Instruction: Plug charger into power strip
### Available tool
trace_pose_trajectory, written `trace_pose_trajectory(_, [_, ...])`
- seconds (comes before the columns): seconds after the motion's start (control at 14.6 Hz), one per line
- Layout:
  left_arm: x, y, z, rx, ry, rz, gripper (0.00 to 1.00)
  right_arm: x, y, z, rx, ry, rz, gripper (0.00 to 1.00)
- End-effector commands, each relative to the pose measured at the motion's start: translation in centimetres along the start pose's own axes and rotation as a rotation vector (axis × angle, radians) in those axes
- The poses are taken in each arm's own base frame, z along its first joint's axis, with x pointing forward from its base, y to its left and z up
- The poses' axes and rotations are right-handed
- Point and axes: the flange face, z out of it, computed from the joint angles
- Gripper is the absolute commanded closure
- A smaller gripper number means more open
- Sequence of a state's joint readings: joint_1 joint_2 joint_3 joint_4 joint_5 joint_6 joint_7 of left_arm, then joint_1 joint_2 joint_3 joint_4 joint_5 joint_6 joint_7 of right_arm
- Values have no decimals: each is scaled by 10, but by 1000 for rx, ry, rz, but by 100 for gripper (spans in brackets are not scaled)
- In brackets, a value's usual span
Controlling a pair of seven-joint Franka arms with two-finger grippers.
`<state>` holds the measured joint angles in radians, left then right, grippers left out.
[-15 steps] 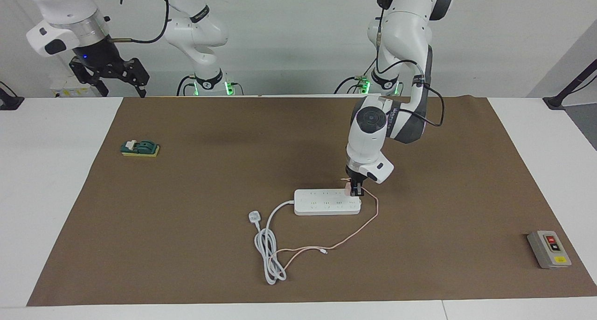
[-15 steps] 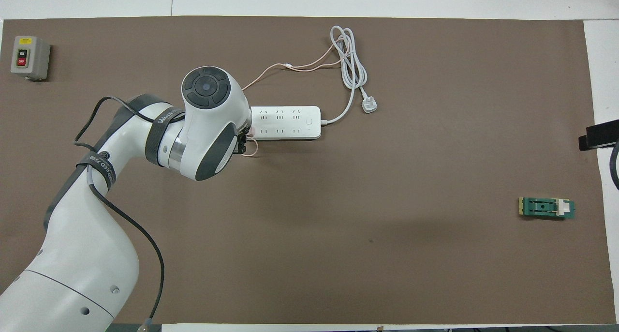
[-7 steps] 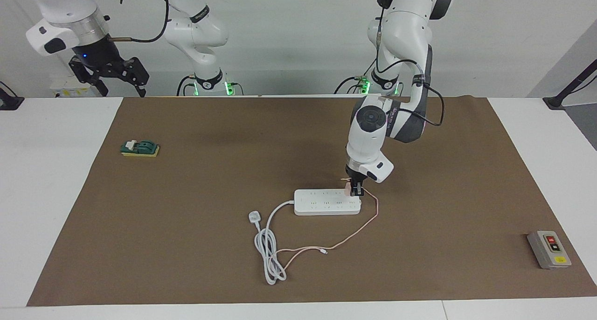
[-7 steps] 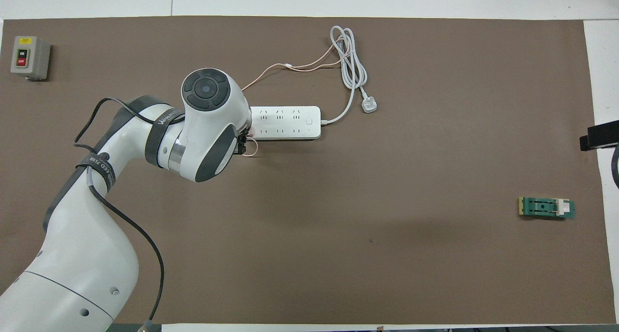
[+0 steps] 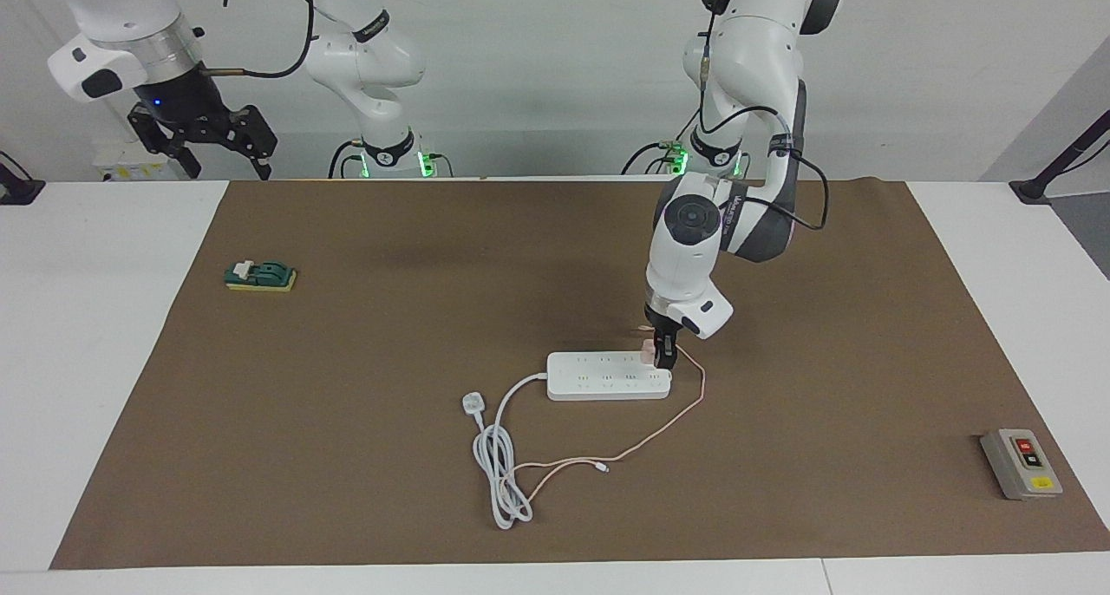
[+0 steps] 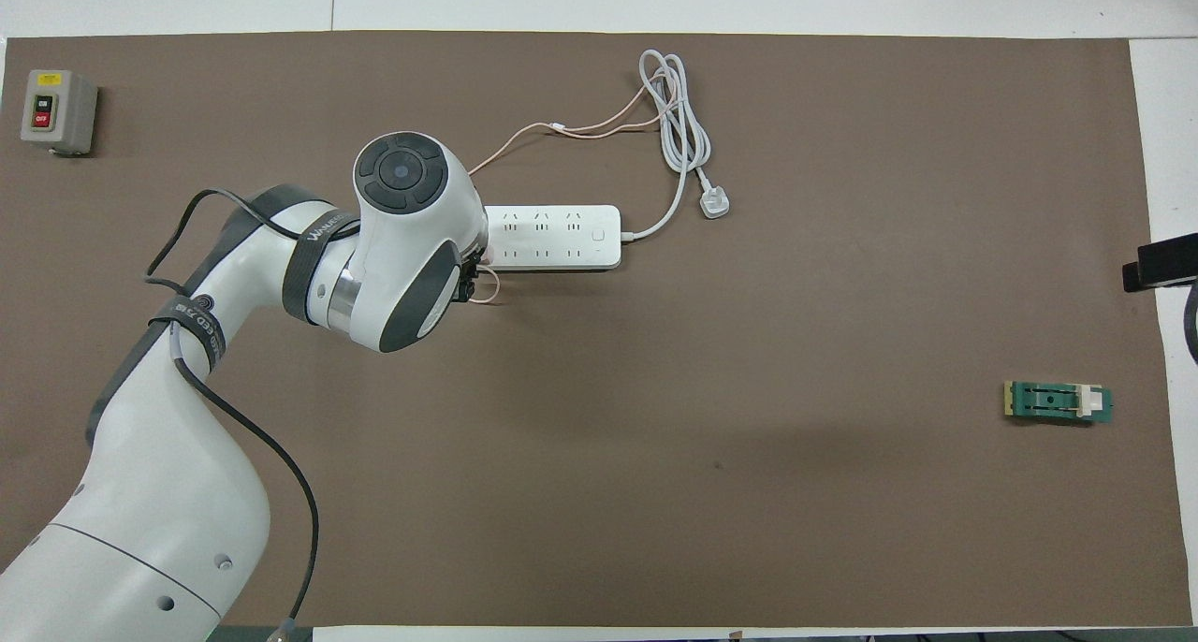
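Pale pink and cube-shaped, the charger (image 5: 647, 349) sits on the power strip (image 5: 607, 376), at the end toward the left arm's base, on the row of sockets nearer the robots. The left gripper (image 5: 662, 353) points straight down right at the charger; whether its fingers grip the cube or stand apart from it cannot be told. From above, the left arm's wrist covers that end of the strip, so the charger itself is hidden there. The thin pink cable (image 5: 668, 421) loops away from the charger and trails across the mat, farther from the robots, ending near a coil of thick white cord (image 5: 499, 465). That cord runs from the strip's other end and finishes in a white three-pin plug (image 5: 473, 401) lying flat on the mat. The strip lies lengthwise near the middle of a brown mat (image 5: 347, 387) that covers a white table (image 5: 95, 317). A grey box with a red and black switch and a yellow label (image 5: 1021, 463) rests at the left arm's end of the table. A small green block (image 5: 260, 276) lies at the right arm's end. The right gripper (image 5: 204, 140) hangs raised above that end's edge, waiting, with its fingers spread wide and nothing in them.
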<state>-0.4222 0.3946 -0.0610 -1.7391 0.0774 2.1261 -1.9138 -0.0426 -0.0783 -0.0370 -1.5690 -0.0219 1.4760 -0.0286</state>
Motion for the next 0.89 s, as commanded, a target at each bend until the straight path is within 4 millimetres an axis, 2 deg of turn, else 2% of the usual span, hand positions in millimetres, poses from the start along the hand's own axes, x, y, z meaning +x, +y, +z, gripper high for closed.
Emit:
trace_pose_trajectory(0.0, [14, -6, -38, -15, -15, 7, 9, -5, 1, -1, -8, 7, -18, 0])
trace_pose_trajectory(0.14, [16, -10, -59, -26, -31, 2, 3, -6, 0, -2, -8, 8, -17, 0])
trace_pose_trajectory(0.41, [27, -15, -99, -56, -33, 62, 3, -6, 1, -1, -8, 5, -18, 0])
trace_pose_trajectory(0.68, [55, -10, -146, -90, -24, 227, 1, -5, 1, -1, -8, 7, -18, 0])
trace_pose_trajectory(0.82, [80, -15, -174, -106, -13, 339, 0, -5, 1, -1, -8, 7, -18, 0])
